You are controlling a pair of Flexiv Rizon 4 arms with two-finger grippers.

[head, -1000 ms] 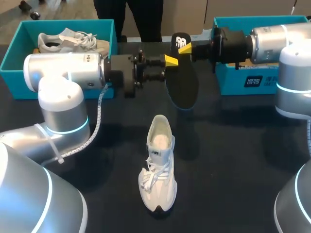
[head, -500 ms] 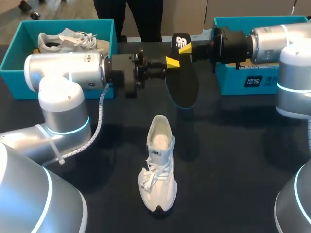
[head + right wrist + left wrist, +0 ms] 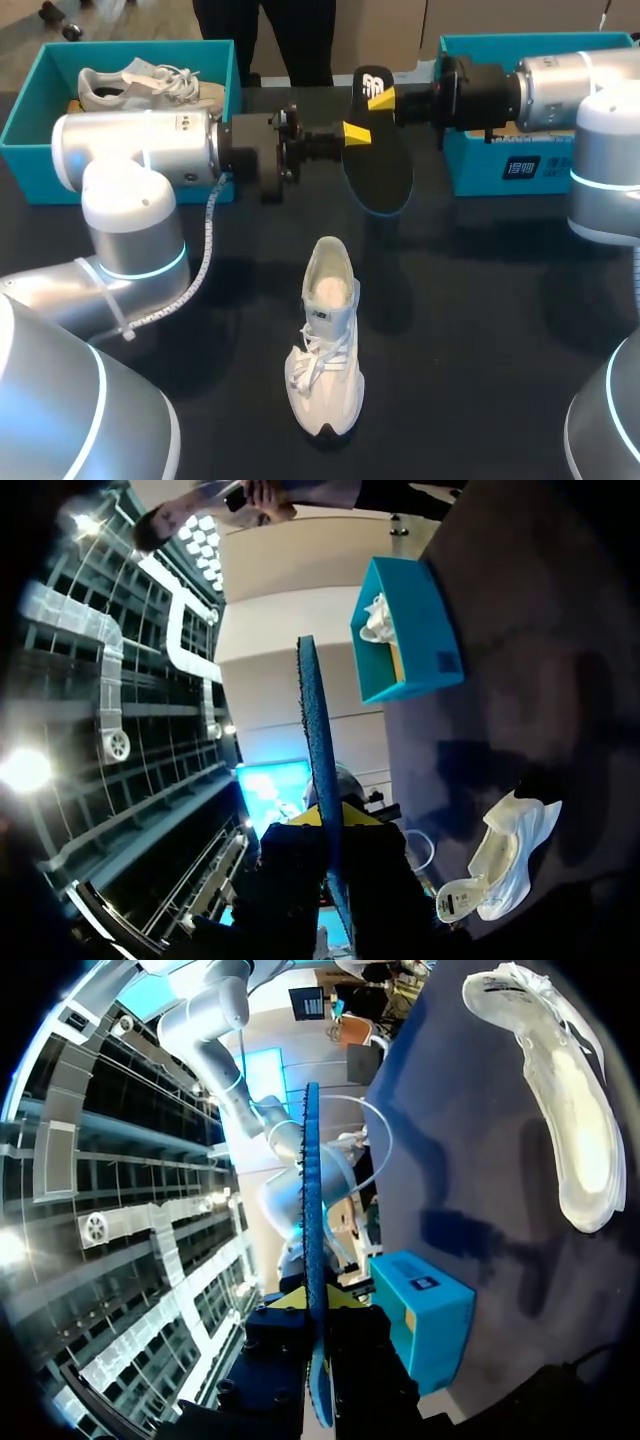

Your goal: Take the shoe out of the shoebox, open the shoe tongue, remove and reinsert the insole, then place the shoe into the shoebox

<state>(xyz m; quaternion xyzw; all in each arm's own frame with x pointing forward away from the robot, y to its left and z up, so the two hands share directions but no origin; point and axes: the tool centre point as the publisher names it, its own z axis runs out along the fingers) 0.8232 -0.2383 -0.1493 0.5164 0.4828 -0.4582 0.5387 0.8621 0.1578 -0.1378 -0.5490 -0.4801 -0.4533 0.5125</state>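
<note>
The right gripper [image 3: 385, 100] is clamping the insole [image 3: 380, 175] by its logo end, and the left gripper [image 3: 352, 132] is pinching its edge just beside, probably so one arm can take over. The shoe [image 3: 325, 345] is lying on the table [image 3: 500, 330], well apart from both grippers, opening up, awaiting reinsertion.
</note>
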